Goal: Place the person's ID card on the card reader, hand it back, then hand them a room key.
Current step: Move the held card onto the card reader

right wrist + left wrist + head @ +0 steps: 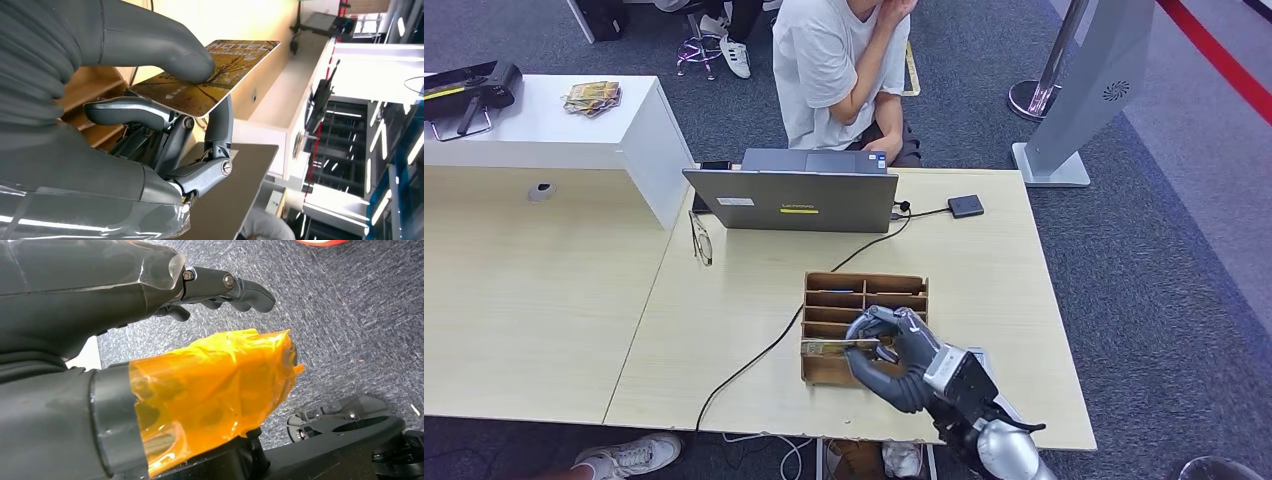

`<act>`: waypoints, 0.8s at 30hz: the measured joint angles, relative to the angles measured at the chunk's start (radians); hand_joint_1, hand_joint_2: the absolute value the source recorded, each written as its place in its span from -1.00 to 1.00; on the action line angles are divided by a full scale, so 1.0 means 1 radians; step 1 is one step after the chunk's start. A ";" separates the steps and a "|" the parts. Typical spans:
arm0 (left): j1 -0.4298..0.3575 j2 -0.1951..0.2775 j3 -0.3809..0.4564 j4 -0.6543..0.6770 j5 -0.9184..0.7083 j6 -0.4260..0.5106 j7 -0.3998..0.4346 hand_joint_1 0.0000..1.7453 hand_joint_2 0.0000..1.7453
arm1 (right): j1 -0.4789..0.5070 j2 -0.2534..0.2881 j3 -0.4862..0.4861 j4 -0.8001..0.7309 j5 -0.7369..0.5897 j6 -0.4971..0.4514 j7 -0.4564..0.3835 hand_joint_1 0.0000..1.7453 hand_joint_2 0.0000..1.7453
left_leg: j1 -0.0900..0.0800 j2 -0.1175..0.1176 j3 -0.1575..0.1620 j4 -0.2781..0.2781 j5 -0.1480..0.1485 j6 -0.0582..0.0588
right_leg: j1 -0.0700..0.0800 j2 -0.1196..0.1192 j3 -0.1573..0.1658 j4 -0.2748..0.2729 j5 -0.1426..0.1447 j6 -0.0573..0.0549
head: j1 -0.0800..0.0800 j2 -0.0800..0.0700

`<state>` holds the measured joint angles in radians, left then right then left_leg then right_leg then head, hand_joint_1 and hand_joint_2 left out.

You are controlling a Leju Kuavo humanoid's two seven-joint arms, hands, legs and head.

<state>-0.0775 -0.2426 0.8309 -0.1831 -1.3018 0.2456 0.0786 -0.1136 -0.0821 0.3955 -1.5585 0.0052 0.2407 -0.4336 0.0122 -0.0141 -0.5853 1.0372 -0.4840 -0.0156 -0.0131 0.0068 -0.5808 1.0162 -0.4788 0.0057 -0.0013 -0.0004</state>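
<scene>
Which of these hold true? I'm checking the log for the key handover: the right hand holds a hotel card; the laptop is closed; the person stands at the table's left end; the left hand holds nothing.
1. The right hand holds a hotel card: true.
2. The laptop is closed: false, it stands open.
3. The person is at the table's left end: false, behind the laptop.
4. The left hand holds nothing: true.

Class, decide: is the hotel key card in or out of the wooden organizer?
Out: the right hand pinches the key card clear of it.
</scene>
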 joint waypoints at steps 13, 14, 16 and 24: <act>0.001 0.000 0.008 0.000 0.000 0.003 -0.002 -1.00 -1.00 | 0.069 -0.038 -0.024 -0.011 -0.150 0.121 -0.006 1.00 1.00 | 0.000 0.000 0.000 0.000 0.000 0.000 | 0.000 0.000 0.000 0.000 0.000 0.000 | 0.000 0.000; 0.001 0.000 0.009 0.000 0.000 0.004 -0.002 -1.00 -1.00 | 0.075 -0.042 -0.029 -0.009 -0.158 0.127 -0.006 1.00 1.00 | 0.000 0.000 0.000 0.000 0.000 0.000 | 0.000 0.000 0.000 0.000 0.000 0.000 | 0.000 0.000; 0.001 0.000 0.010 0.000 0.001 0.004 -0.003 -1.00 -1.00 | 0.086 -0.050 -0.038 -0.004 -0.169 0.134 -0.006 1.00 1.00 | 0.000 0.000 0.000 0.000 0.000 0.000 | 0.000 0.000 0.000 0.000 0.000 0.000 | 0.000 0.000; 0.001 0.000 0.012 0.000 0.003 0.006 -0.003 -1.00 -1.00 | 0.110 -0.068 -0.064 0.012 -0.176 0.139 -0.005 1.00 1.00 | 0.000 0.000 0.000 0.000 0.000 0.000 | 0.000 0.000 0.000 0.000 0.000 0.000 | 0.000 0.000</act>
<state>-0.0765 -0.2422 0.8428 -0.1831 -1.2984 0.2517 0.0759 -0.0040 -0.1505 0.3319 -1.5470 -0.1712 0.3799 -0.4382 0.0121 -0.0141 -0.5853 1.0373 -0.4841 -0.0155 -0.0132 0.0068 -0.5807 1.0159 -0.4788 0.0057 -0.0012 -0.0004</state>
